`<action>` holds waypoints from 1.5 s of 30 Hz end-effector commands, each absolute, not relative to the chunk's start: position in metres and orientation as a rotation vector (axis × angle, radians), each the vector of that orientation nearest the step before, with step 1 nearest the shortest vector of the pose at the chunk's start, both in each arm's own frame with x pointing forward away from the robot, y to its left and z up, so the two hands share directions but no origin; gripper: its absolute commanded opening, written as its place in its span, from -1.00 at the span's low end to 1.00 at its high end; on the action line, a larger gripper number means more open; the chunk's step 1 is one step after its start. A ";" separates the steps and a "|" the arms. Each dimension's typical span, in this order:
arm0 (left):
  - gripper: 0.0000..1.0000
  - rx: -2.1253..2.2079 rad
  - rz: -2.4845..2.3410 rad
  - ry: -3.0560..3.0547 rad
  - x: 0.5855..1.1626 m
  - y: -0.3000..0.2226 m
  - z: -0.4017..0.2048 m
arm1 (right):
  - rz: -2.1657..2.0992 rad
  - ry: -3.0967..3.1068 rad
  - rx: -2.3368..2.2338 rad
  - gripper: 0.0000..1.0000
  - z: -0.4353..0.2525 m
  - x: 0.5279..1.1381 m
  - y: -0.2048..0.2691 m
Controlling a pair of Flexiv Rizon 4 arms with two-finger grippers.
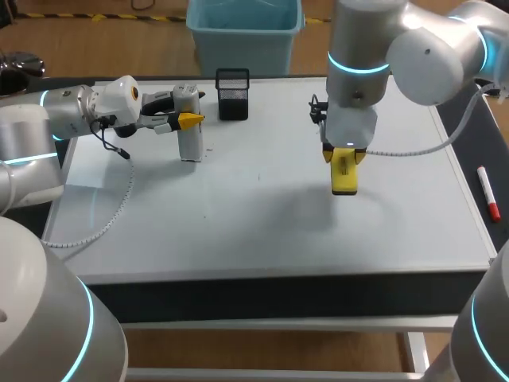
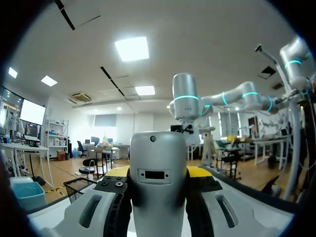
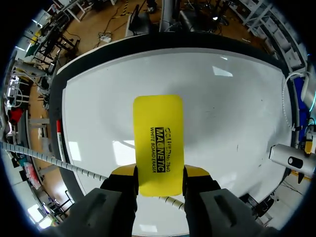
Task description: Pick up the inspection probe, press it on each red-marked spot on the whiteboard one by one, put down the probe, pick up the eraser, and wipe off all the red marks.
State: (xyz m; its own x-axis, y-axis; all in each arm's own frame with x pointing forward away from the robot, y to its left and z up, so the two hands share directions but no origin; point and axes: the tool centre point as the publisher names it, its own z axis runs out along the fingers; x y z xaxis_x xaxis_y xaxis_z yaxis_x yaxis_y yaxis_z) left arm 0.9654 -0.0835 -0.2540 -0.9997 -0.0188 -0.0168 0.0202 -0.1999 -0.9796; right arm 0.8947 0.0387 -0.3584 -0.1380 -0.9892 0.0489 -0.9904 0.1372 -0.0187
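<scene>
The inspection probe [image 1: 189,131], a grey-white cylinder, stands upright at the back left of the whiteboard [image 1: 262,215]. My left gripper [image 1: 191,120] is shut on its upper part from the side. In the left wrist view the probe [image 2: 158,192] fills the gap between the fingers of the left gripper [image 2: 158,173]. My right gripper [image 1: 343,156] points down over the board's middle right, shut on the yellow eraser [image 1: 344,177]. The eraser [image 3: 158,143] sticks out ahead of the right gripper [image 3: 159,174], just above the board. No red marks show on the board.
A black mesh pen holder [image 1: 232,94] stands at the board's back edge, just right of the probe. A red-capped marker [image 1: 488,193] lies on the table strip right of the board. A coiled white cable [image 1: 111,211] trails over the board's left side.
</scene>
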 end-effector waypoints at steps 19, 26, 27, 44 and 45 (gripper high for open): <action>-1.00 0.003 -2.415 1.969 0.965 -0.083 -0.254 | 0.179 -2.277 2.077 -1.00 -0.370 1.074 0.000; -1.00 0.003 -2.415 1.969 0.965 -0.083 -0.254 | 0.089 -2.239 2.113 -1.00 -0.372 1.118 0.006; -1.00 0.003 -2.415 1.969 0.965 -0.083 -0.254 | 0.082 -2.242 2.123 -1.00 -0.372 1.124 0.005; -1.00 0.003 -2.415 1.969 0.965 -0.083 -0.254 | -0.002 -2.193 2.119 -1.00 -0.384 1.212 -0.008; -1.00 0.003 -2.415 1.969 0.965 -0.083 -0.254 | -0.005 -2.194 2.116 -1.00 -0.385 1.216 -0.009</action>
State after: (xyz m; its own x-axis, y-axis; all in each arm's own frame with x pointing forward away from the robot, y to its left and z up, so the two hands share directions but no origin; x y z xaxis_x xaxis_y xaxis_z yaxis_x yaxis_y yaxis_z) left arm 0.9655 -0.0834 -0.2540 -0.9997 -0.0188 -0.0168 0.0202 -0.1999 -0.9796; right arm 1.1810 -0.0108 -0.3793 -0.0347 -0.9977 0.0588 -0.9976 0.0310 -0.0615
